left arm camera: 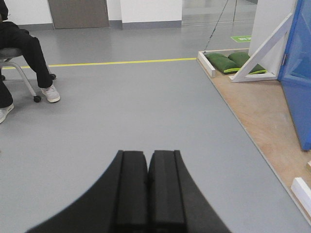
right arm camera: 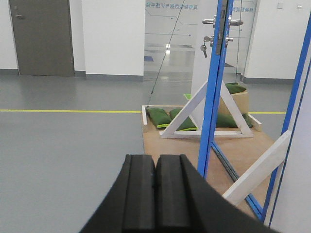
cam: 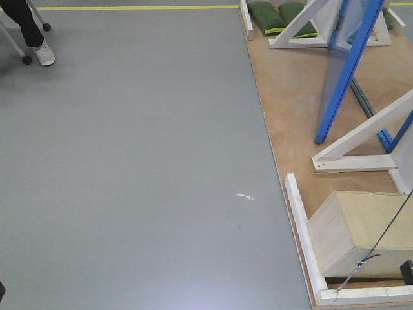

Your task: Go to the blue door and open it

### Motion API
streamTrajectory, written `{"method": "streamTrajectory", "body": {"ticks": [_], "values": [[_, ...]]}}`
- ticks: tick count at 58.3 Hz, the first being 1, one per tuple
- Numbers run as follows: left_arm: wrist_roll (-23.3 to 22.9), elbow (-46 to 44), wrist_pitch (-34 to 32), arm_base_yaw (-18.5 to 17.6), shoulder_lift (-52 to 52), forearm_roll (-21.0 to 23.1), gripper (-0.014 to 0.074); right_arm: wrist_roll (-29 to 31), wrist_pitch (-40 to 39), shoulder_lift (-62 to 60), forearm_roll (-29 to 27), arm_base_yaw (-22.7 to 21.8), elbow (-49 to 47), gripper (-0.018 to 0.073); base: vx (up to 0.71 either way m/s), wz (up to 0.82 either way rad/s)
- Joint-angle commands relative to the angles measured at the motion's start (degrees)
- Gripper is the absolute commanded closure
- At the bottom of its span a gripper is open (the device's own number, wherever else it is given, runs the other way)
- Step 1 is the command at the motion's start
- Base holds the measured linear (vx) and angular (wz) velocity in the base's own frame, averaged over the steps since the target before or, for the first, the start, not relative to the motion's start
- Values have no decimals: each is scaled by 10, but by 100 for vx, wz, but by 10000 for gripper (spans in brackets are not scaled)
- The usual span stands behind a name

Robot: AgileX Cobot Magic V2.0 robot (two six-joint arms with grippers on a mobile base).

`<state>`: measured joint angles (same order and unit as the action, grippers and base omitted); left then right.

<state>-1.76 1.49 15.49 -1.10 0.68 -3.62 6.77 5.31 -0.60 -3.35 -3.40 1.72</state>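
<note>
The blue door [cam: 342, 71] stands on the wooden platform [cam: 290, 97] at the right, seen nearly edge-on. In the right wrist view its blue edge [right arm camera: 213, 97] is just right of centre, with a silver lever handle [right arm camera: 209, 21] high up and a lock with hanging keys [right arm camera: 206, 41] below it. The left wrist view shows the door panel [left arm camera: 297, 73] at the far right. My left gripper [left arm camera: 148, 160] is shut and holds nothing, over grey floor. My right gripper [right arm camera: 155, 162] is also shut and empty, a short way in front of the door and slightly to its left.
White diagonal braces [cam: 361, 139] prop the door frame. Green sandbags [left arm camera: 228, 62] lie at the platform's far end. A plywood box [cam: 352, 232] and a white curb [cam: 300, 226] sit at the near right. A seated person [left arm camera: 24, 53] is at the far left. A yellow floor line [left arm camera: 121, 62] crosses behind.
</note>
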Motion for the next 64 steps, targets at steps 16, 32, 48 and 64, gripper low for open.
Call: {"method": "streamTrajectory", "body": {"ticks": [16,32,48,64], "values": [[-1,-15,-48,0,7,3,524,4,-48,-6,6,-2,1,547,0,-1],[-1,-15,-48,0,7,3,524,4,-47,-6,6,-2,1,547,6,-1],[-1,-15,-48,0,7,3,524,4,-47,-6,6,-2,1,547,19,2],[-1,-15,-48,0,7,3,524,4,-48,-6,6,-2,1,547,27,8]]}}
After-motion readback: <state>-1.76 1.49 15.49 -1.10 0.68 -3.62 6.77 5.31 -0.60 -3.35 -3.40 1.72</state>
